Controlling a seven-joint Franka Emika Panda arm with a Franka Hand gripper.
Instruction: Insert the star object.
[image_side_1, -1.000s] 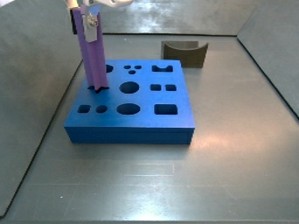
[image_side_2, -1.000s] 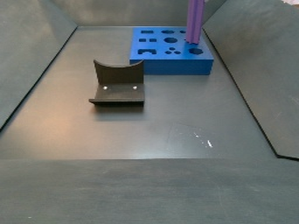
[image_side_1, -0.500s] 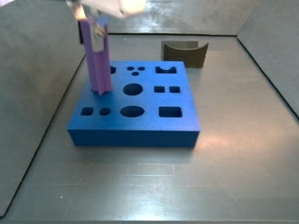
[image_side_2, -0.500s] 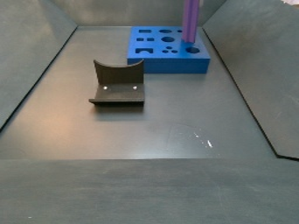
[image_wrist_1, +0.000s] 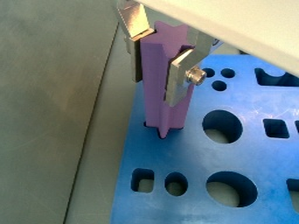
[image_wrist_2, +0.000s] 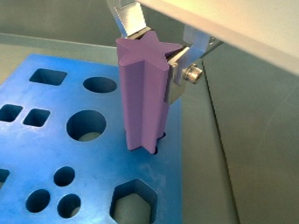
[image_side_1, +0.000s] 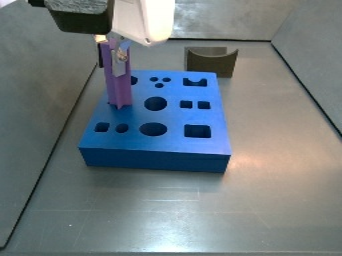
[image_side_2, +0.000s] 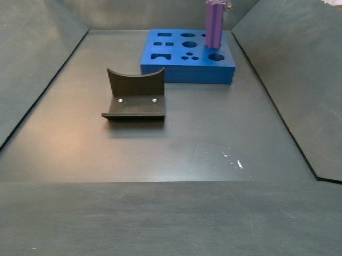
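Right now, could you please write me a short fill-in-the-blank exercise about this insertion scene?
1. The gripper is closed on the ____ star object.
2. The star object's lower end sits in a hole of the ____ block.
3. The star object stands ____ rather than lying flat.
4. The brown curved block rests on the floor, ____ from the blue block.

Missing words: purple; blue; upright; apart

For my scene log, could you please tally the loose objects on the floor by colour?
Purple: 1, the ridged star object, held upright by the gripper in the block.
Blue: 1, the rectangular block with holes.
Brown: 1, the curved block.
Total: 3
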